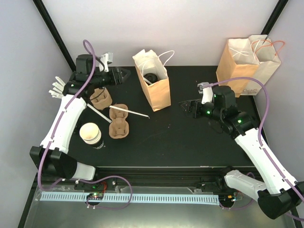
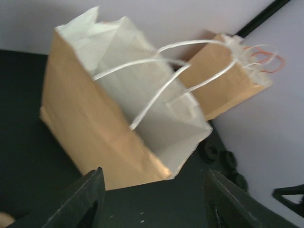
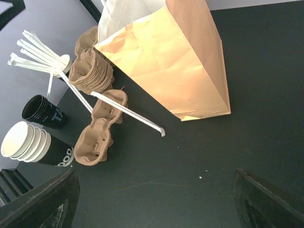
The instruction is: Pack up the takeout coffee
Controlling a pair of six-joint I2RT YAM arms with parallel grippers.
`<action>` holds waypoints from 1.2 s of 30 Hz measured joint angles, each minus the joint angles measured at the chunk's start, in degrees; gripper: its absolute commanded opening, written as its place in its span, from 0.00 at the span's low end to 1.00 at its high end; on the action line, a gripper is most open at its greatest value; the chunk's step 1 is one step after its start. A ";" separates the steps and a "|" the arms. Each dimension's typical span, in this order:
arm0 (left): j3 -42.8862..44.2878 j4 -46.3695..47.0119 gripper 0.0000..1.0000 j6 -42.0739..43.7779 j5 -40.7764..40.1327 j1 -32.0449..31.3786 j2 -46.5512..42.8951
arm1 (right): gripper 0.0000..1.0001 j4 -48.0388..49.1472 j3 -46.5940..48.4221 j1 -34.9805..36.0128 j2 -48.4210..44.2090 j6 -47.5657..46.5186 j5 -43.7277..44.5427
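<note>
The takeout coffee [image 1: 151,77] shows as a black disc inside the open brown paper bag [image 1: 153,85], which stands upright at the back middle of the table. My left gripper [image 1: 120,75] is open and empty, just left of the bag; in the left wrist view [image 2: 153,180] its fingers frame the table in front of the bag [image 2: 90,118], and the cup is hidden there. My right gripper [image 1: 187,107] is open and empty, right of the bag. In the right wrist view [image 3: 154,190] the bag's side [image 3: 175,61] is ahead of it and the cup is hidden.
Two more paper bags stand at the back right. Left of the bag are a cardboard cup carrier [image 1: 118,122] with a white wrapped straw [image 1: 130,112] across it, a stack of carriers [image 1: 100,99], a stack of lidless cream cups [image 1: 90,133] and a lidless black cup [image 3: 42,111].
</note>
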 measured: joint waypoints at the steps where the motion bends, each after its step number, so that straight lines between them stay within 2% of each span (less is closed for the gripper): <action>1: -0.61 -0.74 0.61 1.05 -1.36 -0.09 -0.35 | 0.90 -0.04 0.00 0.00 0.11 0.00 -0.02; 6: -3.21 -8.11 0.64 9.46 -11.10 -2.64 -0.87 | 0.90 -0.13 -0.46 0.00 0.24 -0.02 -0.20; 10: -7.56 -11.08 0.72 17.55 -16.96 -6.75 -0.87 | 0.90 -0.11 -0.48 0.00 0.66 -0.15 -0.83; 14: -11.74 -11.93 0.73 28.55 -21.42 -11.23 -0.35 | 0.90 -0.13 -0.52 0.00 1.01 -0.42 -1.25; 17: -12.09 -12.94 0.74 40.30 -23.23 -12.09 0.92 | 0.90 -0.17 -0.52 0.00 1.01 -0.66 -1.46; 20: -11.89 -14.05 0.70 50.58 -26.82 -12.31 3.15 | 0.90 -0.66 -0.50 0.00 1.01 -1.07 -1.49; 23: -11.78 -16.00 0.61 59.04 -30.75 -12.15 6.29 | 0.90 -1.62 -0.33 0.00 1.01 -1.55 -1.49; 26: -11.78 -17.07 0.61 66.34 -32.94 -10.40 9.77 | 0.90 -2.69 0.24 0.00 1.01 -1.88 -1.55; 32: -11.74 -16.59 0.61 74.16 -35.69 -5.35 15.63 | 0.90 -4.00 1.01 0.00 1.01 -2.08 -2.38; 36: -11.74 -14.91 0.49 76.52 -37.35 -5.29 18.36 | 0.90 -4.17 1.55 0.00 1.11 -2.19 -2.71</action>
